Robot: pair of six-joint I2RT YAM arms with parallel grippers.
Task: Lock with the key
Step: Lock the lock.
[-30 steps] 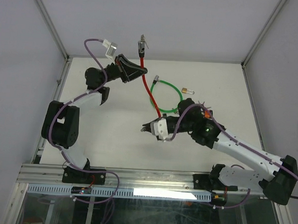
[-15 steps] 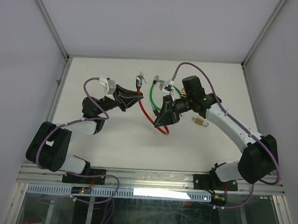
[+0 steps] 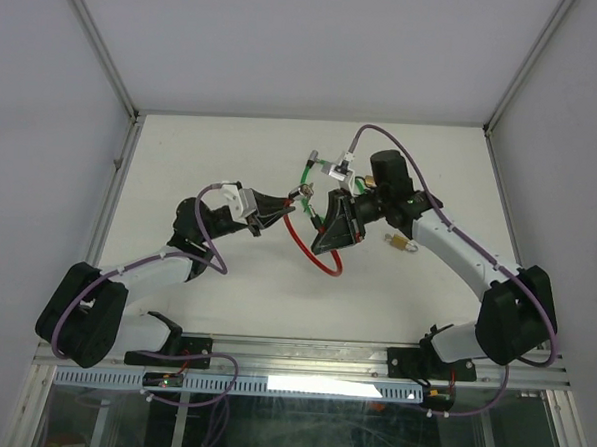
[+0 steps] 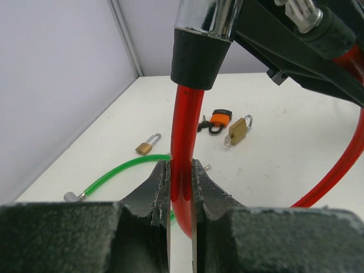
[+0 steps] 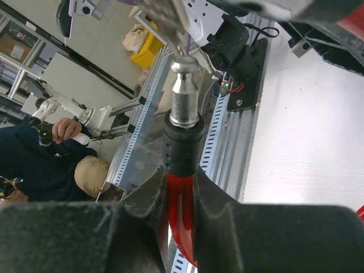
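Observation:
A red cable lock [image 3: 315,256] hangs in a loop between my two grippers above the table. My left gripper [image 3: 285,207] is shut on the red cable [image 4: 182,170] just below its black and chrome lock head [image 4: 200,45]. My right gripper [image 3: 322,243] is shut on the cable's other end [image 5: 182,196], below its black sleeve and metal pin [image 5: 183,79]. The pin points at the blurred lock head [image 5: 165,17] close in front of it. The two ends are nearly touching [image 3: 302,194]. The left wrist view shows a small key by an orange padlock.
A green cable lock [image 3: 307,174] lies behind the grippers and also shows in the left wrist view [image 4: 114,173]. A brass padlock [image 3: 397,246] lies in front of the right arm. The left wrist view shows an orange padlock [image 4: 219,119] and two brass padlocks [image 4: 145,147] [image 4: 239,129].
The left gripper has moved down and toward the front with the lock head. The right gripper turned with the pin end. The two ends have come close together.

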